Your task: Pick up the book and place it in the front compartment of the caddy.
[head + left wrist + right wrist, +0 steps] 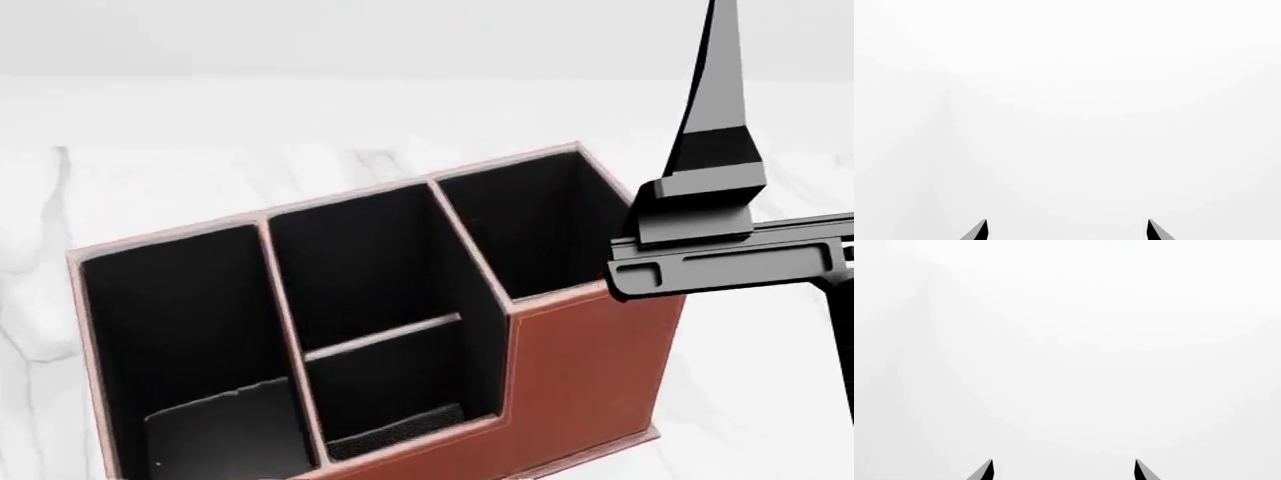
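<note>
Claws: the left gripper (1067,231) and the right gripper (1064,471) each show two dark fingertips set wide apart with nothing between them — both spread and empty, facing blank white.
Right arm: in the head view a grey finger of the right gripper rises at about 2 o'clock from frame centre, pointing up, overlapping the caddy's far right corner; whether it touches the box cannot be told.
Reason for pose: with both claws aimed at bare wall and holding nothing, the arms look parked, so the pick appears not yet begun.
Caddy: the caddy (587,370), reddish-brown with pale pink rims and black lining, fills the head view, its cut-down wall toward 6 o'clock.
Front compartment: the front compartment (374,270) is the small cell of the divided middle with the cut-down outer wall, just this side of the thin divider.
Book: the book is not clearly in any view — a dark flat shape low in the left cell is too unclear to name.
Surface: the table (747,420) is white marble with faint grey veins.
Room: plain white wall behind.
</note>
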{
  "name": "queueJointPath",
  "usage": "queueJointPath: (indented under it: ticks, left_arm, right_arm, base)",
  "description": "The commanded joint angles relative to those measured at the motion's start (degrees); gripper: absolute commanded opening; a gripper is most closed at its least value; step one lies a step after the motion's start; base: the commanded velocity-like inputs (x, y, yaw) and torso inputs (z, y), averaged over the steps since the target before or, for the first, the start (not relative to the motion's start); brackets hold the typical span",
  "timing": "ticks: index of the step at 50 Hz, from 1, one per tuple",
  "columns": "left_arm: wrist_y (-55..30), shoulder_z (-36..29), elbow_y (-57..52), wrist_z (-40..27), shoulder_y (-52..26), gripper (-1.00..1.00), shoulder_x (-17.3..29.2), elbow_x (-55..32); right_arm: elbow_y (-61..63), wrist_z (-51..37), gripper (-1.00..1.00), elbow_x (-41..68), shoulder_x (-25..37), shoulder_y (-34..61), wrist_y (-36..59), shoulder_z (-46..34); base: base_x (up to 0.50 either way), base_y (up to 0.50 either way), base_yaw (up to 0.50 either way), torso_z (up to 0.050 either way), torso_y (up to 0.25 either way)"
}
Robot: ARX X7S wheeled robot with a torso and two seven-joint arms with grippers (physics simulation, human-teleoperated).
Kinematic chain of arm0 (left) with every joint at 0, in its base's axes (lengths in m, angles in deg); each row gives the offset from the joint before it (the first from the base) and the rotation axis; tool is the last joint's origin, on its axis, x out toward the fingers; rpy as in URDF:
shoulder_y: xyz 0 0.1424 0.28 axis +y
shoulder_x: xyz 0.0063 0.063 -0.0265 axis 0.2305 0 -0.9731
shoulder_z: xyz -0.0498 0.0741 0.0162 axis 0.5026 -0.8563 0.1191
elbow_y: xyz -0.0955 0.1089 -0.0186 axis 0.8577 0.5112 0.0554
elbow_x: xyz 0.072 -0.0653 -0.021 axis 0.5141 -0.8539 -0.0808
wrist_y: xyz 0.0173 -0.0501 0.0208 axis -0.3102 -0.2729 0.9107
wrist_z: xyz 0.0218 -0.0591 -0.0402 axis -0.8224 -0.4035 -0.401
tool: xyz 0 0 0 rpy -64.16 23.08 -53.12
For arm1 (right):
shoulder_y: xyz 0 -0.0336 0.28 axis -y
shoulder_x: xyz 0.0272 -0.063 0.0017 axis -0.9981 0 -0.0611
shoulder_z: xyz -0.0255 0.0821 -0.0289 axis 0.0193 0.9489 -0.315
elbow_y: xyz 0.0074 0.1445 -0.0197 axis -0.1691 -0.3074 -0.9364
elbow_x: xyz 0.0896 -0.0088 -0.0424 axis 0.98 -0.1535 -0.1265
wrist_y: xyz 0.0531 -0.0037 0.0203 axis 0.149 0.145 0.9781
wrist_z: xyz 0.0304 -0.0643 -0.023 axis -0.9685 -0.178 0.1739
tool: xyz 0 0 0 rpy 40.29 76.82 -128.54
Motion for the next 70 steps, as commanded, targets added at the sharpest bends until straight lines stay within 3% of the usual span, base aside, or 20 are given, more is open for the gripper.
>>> queueJointPath:
  ticks: [1,19,26,33,39,51,58,70]
  left_arm:
    - [0.3,0.8,-0.2,0.5,0.4,1.00,-0.4,0.2]
    - [0.7,0.5,-0.1,-0.2,0.8,1.00,0.2,-0.3]
    - [0.8,1.2,-0.1,-0.4,1.3,1.00,0.7,-0.5]
    - [0.6,1.6,-0.1,-0.7,1.0,1.00,1.0,-1.1]
    - [0.2,1.8,-0.1,-0.9,0.5,1.00,1.2,-1.9]
    - [0.3,1.4,-0.1,-1.4,0.0,1.00,1.7,-2.0]
    - [0.6,1.3,0.0,-1.5,0.3,1.00,1.8,-2.0]
    - [0.4,1.1,-0.2,-2.0,0.0,1.00,2.1,-2.7]
  right_arm:
    - [-0.3,-0.3,1.00,-1.5,-0.1,-0.1,-0.8,0.3]
    - [-0.2,-1.1,1.00,-2.3,2.3,0.6,-0.1,-3.0]
    - [-2.8,1.6,1.00,12.0,8.8,15.1,10.9,-6.1]
    - [-5.4,9.9,1.00,22.0,16.2,22.3,13.5,-5.6]
    - [-9.3,11.6,1.00,33.0,21.2,25.6,14.6,-1.7]
    - [-11.9,20.7,1.00,43.8,30.0,29.0,14.9,1.4]
    - [-12.0,29.2,1.00,50.1,32.6,28.6,15.4,4.4]
    - [-10.5,42.1,1.00,48.6,32.9,31.9,18.4,-1.4]
  base:
    - [0.50,0.00,0.00,0.000,0.000]
    - [0.14,0.00,0.00,0.000,0.001]
    - [0.00,0.00,0.00,0.000,0.000]
    - [0.00,0.00,0.00,0.000,0.000]
    - [0.00,0.00,0.00,0.000,0.000]
    - [0.00,0.00,0.00,0.000,0.000]
    - [0.00,0.00,0.00,0.000,0.000]
    - [0.00,0.00,0.00,0.000,0.000]
